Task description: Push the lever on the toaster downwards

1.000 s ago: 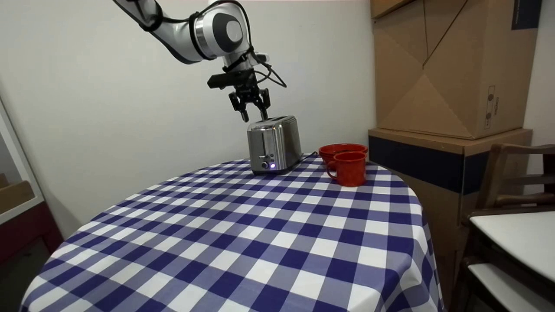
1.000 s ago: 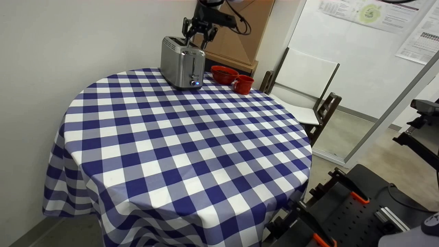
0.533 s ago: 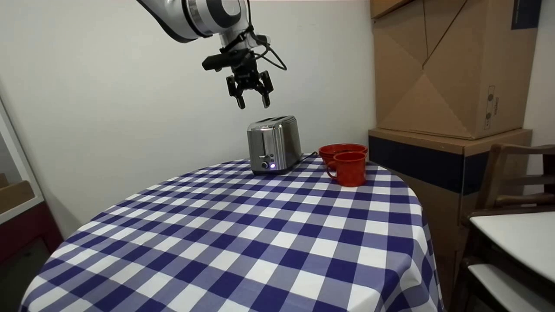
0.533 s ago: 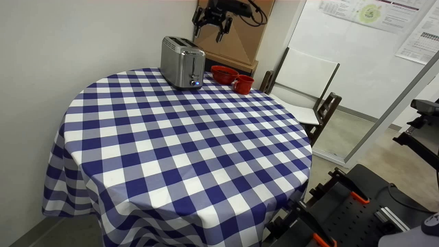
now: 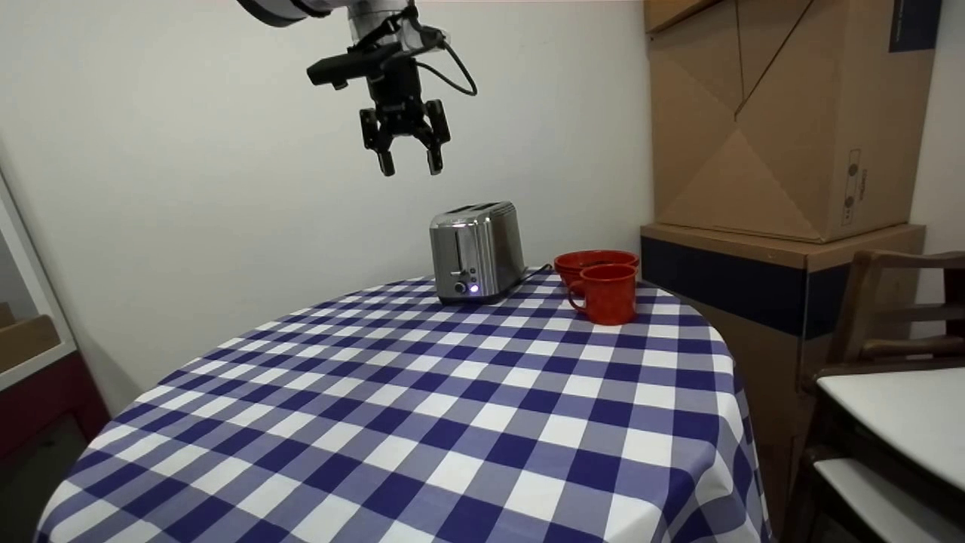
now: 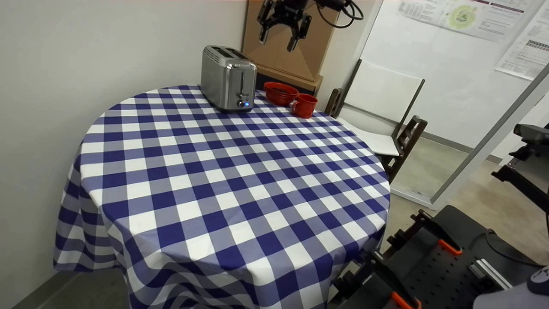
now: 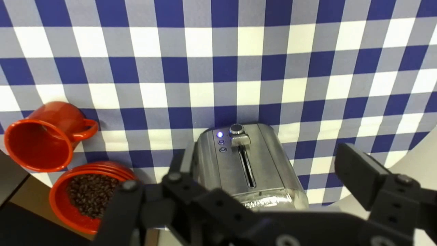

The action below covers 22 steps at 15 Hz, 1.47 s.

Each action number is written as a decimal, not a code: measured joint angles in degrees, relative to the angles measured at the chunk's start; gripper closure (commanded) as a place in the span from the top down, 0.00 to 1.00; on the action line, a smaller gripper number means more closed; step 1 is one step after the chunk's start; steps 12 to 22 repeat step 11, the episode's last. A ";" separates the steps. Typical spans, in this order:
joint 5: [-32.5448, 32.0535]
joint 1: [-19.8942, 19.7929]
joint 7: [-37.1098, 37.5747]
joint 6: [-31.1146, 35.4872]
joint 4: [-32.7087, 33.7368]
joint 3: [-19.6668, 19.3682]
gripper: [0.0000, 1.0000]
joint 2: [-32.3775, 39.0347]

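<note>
A robot hand is hanging above and on the near side of a silver toaster, far on a cloth-covered worktop.

Its fingers are standing apart, clear of the toaster, which is sitting upright in both exterior views. The wrist view is showing the lever resting at the lower end of its slot, just above the control knob, with a small indicator light glowing blue beside it. Right of the toaster in both exterior views, a red mug is standing just beside stacked red bowls, the top one holding dark coffee beans. A blue-and-white checked tablecloth is draping over the worktop's rounded edge, and cardboard boxes are towering at the right in an exterior view.
</note>
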 measured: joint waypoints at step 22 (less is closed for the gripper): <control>0.44 -0.35 -4.63 0.21 -18.97 0.09 1.00 -14.54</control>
